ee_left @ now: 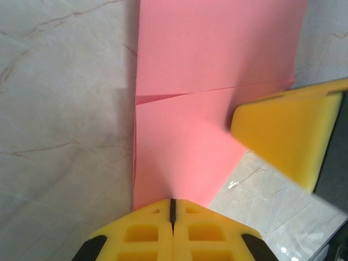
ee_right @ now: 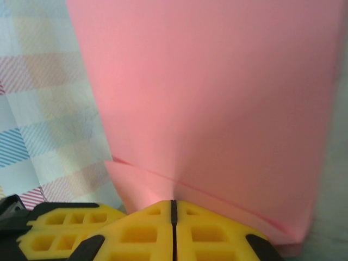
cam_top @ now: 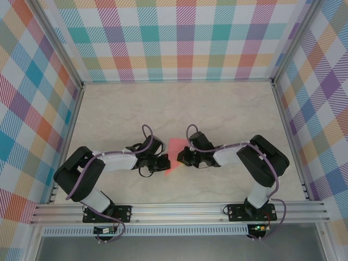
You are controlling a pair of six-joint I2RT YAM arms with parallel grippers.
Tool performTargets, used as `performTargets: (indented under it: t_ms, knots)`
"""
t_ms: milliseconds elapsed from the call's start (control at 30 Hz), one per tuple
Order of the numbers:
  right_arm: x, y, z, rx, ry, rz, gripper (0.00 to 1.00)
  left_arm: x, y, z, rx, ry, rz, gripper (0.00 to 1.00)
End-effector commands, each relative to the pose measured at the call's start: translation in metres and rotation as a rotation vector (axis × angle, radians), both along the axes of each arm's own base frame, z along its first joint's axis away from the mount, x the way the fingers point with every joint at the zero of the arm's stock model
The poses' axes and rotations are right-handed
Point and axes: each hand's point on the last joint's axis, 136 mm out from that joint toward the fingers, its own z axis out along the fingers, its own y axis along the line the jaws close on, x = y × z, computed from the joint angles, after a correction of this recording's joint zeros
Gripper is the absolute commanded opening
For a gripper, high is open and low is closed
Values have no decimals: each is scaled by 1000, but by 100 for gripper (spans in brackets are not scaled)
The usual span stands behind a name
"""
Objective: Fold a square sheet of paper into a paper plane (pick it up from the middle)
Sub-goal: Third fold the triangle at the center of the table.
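The salmon-pink paper [cam_top: 175, 154], folded with a crease across it, is held between my two grippers at the middle of the table. My left gripper [cam_top: 165, 162] is shut on its left edge. In the left wrist view the jaws [ee_left: 173, 204] pinch the near edge of the paper [ee_left: 212, 76], and a folded flap line crosses the sheet. My right gripper [cam_top: 181, 157] is shut on the opposite edge. In the right wrist view its closed jaws [ee_right: 174, 205] clamp the paper [ee_right: 217, 92] where a fold line meets them. The right gripper's yellow finger [ee_left: 285, 133] overlaps the paper's right side.
The marble-patterned table [cam_top: 179, 106] is ringed by checked walls [cam_top: 179, 38] at the back and both sides. An aluminium rail [cam_top: 179, 211] runs along the near edge by the arm bases. The left gripper's yellow fingers [ee_right: 60, 228] sit close beside the right gripper.
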Motion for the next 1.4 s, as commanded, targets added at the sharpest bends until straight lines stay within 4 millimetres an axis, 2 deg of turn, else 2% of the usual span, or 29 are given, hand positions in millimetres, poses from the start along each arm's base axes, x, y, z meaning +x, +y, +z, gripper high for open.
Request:
performTargets:
  t_ms: [0, 233, 333, 533, 700, 800, 900, 1033, 1200, 1367]
  knots:
    - [12, -40, -23, -114, 13, -117, 7, -32, 46, -39, 211, 104, 24, 1]
    - [19, -72, -30, -151, 13, -198, 8, -33, 46, -39, 210, 105, 21, 1]
    - [21, -75, -27, -141, 6, -201, 8, -32, 44, -38, 203, 106, 20, 1]
    - [27, -63, 6, -71, -64, -165, 10, -32, 42, -37, 196, 105, 12, 1]
    - [27, -32, 34, -15, -119, -64, 11, -31, 41, -36, 195, 103, 10, 1]
    - [23, -15, 37, -11, -120, -24, 12, -29, 40, -34, 194, 99, 6, 1]
    - [19, -4, 31, -11, -103, -1, 12, -29, 38, -33, 187, 98, 5, 1]
    - [13, -2, 16, -10, -63, 7, 12, -28, 38, -32, 185, 96, 5, 1]
    - [4, -17, -9, -85, -16, -19, 12, -29, 38, -30, 184, 95, 2, 1]
    - [-2, -31, -23, -145, 19, -46, 14, -30, 40, -30, 187, 94, -1, 1]
